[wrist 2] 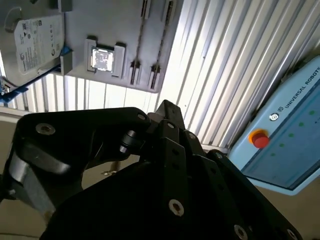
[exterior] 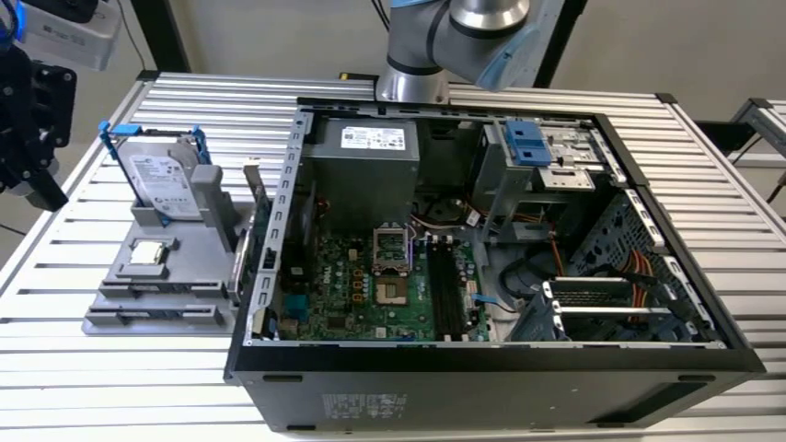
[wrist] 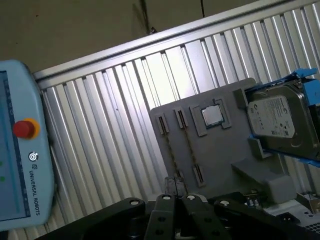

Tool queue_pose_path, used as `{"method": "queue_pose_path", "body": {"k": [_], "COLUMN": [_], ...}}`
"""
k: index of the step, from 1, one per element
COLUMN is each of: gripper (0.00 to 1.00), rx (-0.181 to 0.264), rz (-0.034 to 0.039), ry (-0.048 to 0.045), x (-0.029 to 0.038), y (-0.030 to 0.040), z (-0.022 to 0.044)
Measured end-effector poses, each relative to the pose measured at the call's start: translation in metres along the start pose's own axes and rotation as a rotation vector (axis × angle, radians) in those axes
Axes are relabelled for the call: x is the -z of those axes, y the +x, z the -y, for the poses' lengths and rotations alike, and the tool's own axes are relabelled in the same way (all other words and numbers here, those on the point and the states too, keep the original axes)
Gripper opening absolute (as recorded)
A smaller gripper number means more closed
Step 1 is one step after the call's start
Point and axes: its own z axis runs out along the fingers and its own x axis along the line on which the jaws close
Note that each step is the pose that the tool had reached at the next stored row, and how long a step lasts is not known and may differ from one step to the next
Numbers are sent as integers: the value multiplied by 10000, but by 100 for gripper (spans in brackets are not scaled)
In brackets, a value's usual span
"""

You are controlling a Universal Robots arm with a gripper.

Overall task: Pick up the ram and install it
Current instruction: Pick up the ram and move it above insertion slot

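Tool (exterior: 47,191) hangs over table (exterior: 98,368) edge, apart from grey fixture (exterior: 184,276).

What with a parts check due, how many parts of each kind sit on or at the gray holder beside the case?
hard drive: 1
chip: 1
ram: 2, standing upright
expansion card: 1
Total: 5
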Motion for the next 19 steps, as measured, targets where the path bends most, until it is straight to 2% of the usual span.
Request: {"method": "queue_pose_path", "body": {"k": [19], "gripper": [0], "rx": [2377], "rz": [-112], "ry": [13], "x": [0], "y": [0], "z": [0]}}
